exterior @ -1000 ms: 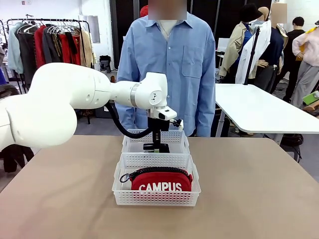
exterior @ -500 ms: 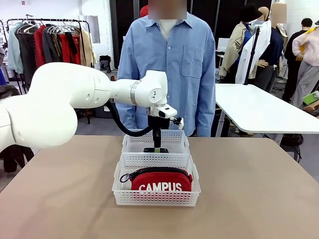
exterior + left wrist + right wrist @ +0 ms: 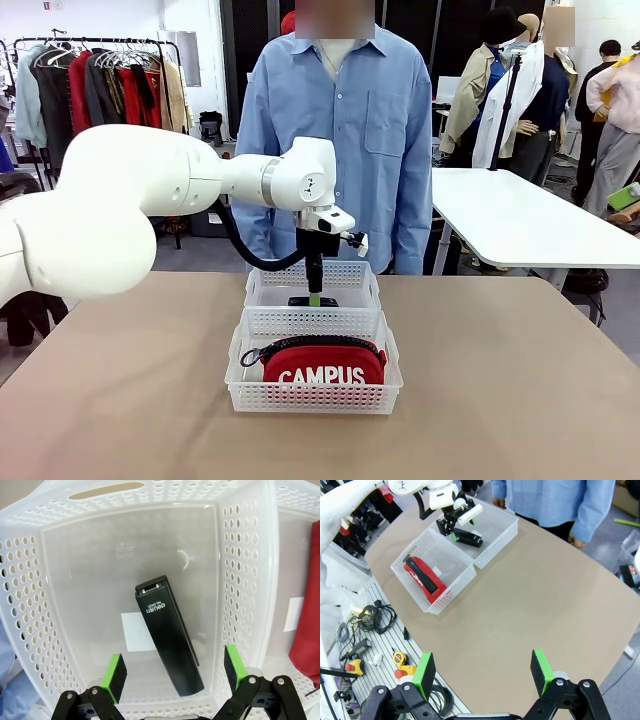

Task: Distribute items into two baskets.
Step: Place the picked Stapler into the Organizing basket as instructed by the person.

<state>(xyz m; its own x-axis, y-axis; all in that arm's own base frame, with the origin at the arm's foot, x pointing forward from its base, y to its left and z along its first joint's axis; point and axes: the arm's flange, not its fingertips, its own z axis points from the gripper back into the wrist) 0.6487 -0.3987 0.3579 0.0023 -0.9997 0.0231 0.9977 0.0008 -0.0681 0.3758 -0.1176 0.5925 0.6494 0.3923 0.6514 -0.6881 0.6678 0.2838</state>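
The small black stapler (image 3: 169, 642) lies flat on the floor of the far white basket (image 3: 240, 570). My left gripper (image 3: 174, 669) hangs open just above it, a green pad on either side and neither touching it. From the front, that left gripper (image 3: 314, 290) points straight down into the far basket (image 3: 355, 275), over the stapler (image 3: 313, 301). The red "CAMPUS" pouch (image 3: 323, 366) fills the near basket (image 3: 245, 385). My right gripper (image 3: 482, 672) is open and holds nothing, high above the table, away from both baskets (image 3: 447, 572).
A person in a blue shirt (image 3: 340, 130) stands at the far edge, hands down by the sides. The tan tabletop (image 3: 500, 380) is bare on both sides of the baskets. Tools and cables (image 3: 375, 625) lie on a rail past one table edge.
My left gripper has opened, let go of the stapler in the far basket and risen slightly. The right gripper has stayed open.
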